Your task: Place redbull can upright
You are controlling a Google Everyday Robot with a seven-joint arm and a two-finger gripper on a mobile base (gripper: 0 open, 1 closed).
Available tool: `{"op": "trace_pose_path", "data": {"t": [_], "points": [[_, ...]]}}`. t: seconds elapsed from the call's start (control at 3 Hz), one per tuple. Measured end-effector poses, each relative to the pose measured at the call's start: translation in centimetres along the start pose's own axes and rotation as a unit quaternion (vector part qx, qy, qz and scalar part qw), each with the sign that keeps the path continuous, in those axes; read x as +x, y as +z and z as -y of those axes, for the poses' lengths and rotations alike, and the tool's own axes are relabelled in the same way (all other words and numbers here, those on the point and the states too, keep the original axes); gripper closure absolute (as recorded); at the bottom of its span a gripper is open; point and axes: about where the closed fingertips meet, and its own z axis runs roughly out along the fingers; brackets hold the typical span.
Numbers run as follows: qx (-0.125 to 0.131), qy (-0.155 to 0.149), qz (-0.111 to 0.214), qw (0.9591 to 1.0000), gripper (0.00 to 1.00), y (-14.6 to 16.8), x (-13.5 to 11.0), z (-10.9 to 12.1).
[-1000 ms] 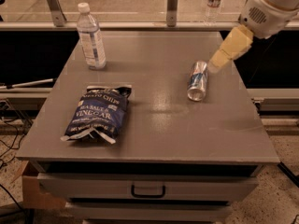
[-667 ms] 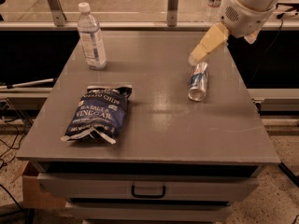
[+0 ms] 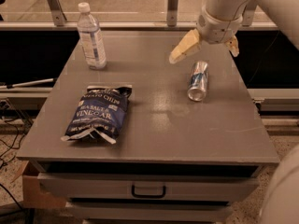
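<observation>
My tool [image 3: 204,55] hangs with its fingers spread wide and empty, just above the far end of the redbull can [image 3: 198,80]. The can lies on its side on the right part of the bench [image 3: 154,120], one end facing the front edge.

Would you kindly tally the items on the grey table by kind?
Clear plastic water bottle, white cap: 1
Slim silver-and-blue redbull can, on its side: 1
Dark blue crinkled chip bag: 1
Total: 3
The two-finger gripper hovers open above the can's far end.
</observation>
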Motion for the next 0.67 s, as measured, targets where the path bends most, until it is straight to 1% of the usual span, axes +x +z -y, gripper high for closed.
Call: {"op": "trace_pose_path", "data": {"t": [0.33,0.67], "points": [[0.018,0.054,-0.020,0.9981,0.00,2.5,-0.3,0.0],[0.031,0.087,-0.031,0.9953,0.00,4.6,-0.3,0.5]]}}
